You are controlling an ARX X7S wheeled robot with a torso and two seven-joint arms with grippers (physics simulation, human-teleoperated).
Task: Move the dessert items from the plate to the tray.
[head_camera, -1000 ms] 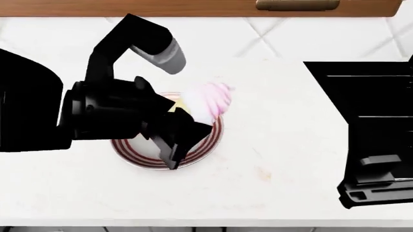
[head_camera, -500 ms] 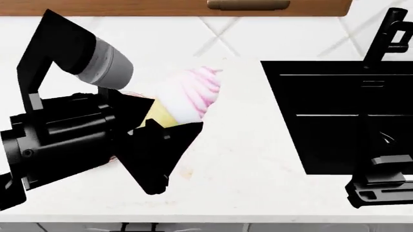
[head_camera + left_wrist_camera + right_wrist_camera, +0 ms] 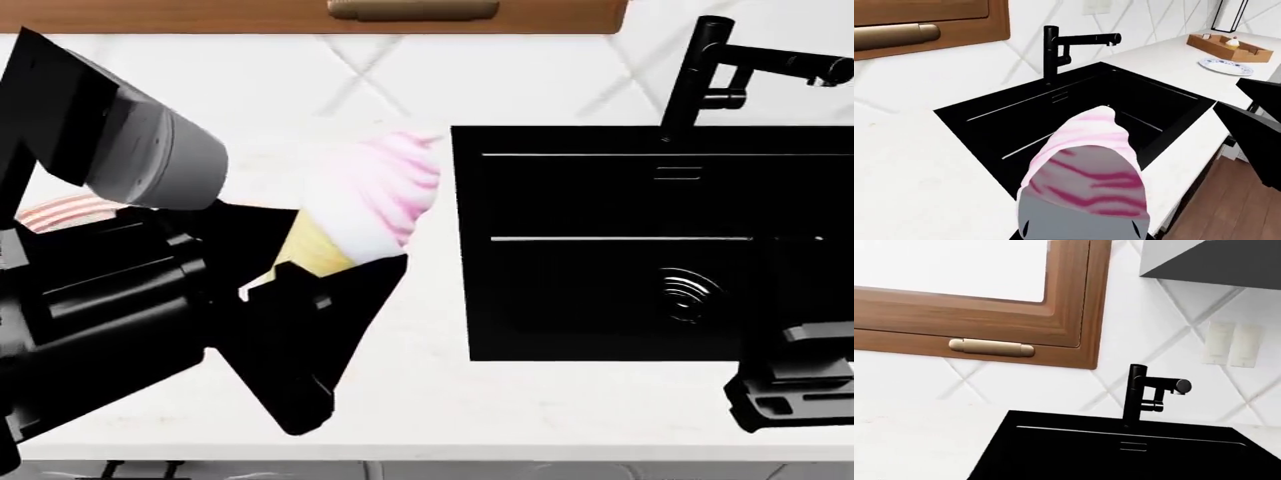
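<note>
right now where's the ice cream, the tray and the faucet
ice cream point(image 3: 380, 195), head view, on the pink swirl
tray point(image 3: 1231, 47), left wrist view, on its wooden side wall
faucet point(image 3: 1139, 395), right wrist view, on its upright post

the cone's tip hides behind the left gripper's fingers.

light: bright, even, no clear source
shadows: barely any on countertop
sink: black, some detail
focus: sharp; no blur

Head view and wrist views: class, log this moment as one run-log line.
left gripper: shut on pink-and-white swirled ice cream cone | position: raised beside black sink | brown wooden tray: far counter | right gripper: partly seen
</note>
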